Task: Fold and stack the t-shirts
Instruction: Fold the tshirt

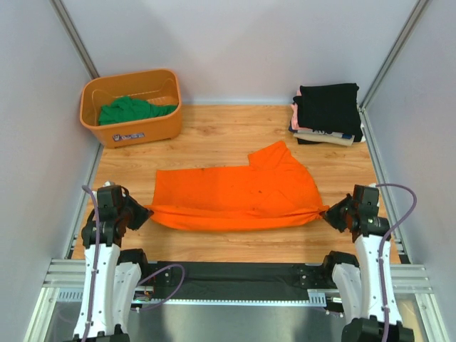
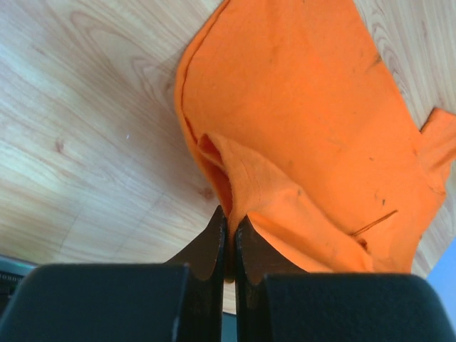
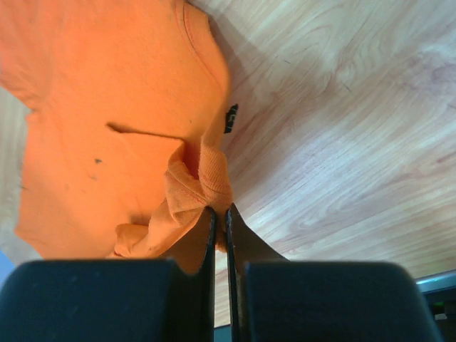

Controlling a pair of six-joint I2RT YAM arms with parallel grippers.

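- Stretching across the middle of the wooden table [image 1: 214,139], the orange t-shirt [image 1: 235,196] lies as a long, wide band between the two arms, well apart from everything else on the wood.
- Its near edge runs as one taut, nearly straight fold line from one arm to the other, and the cloth looks doubled over along it.
- At the left end the cloth narrows to a bunched point inside the left gripper [image 1: 144,211]. From the left wrist, that gripper [image 2: 229,217] has its dark fingers [image 2: 210,246] pressed together on a pinch of hemmed edge, with only a sliver between them.
- At the right end it tapers the same way into the right gripper [image 1: 325,212]. From the right wrist, that gripper [image 3: 221,210] has its fingers [image 3: 246,242] clamped on a crumpled wad of ribbed hem.
- The fabric is a bright, plain orange, mostly smooth, with a few small dark specks.
- A sleeve [image 1: 274,153] pokes out from the far right corner as an angled flap.
- A small black tag [image 3: 230,118] shows at the shirt's edge in the right wrist view.
- The taut edge is lifted off the wood at its two ends.
- A green t-shirt [image 1: 132,110] sits crumpled inside the orange basket [image 1: 142,132] at the far left corner.
- At the far right corner a folded stack [image 1: 324,134] has a black t-shirt [image 1: 328,107] on top and pale pink and white layers beneath.
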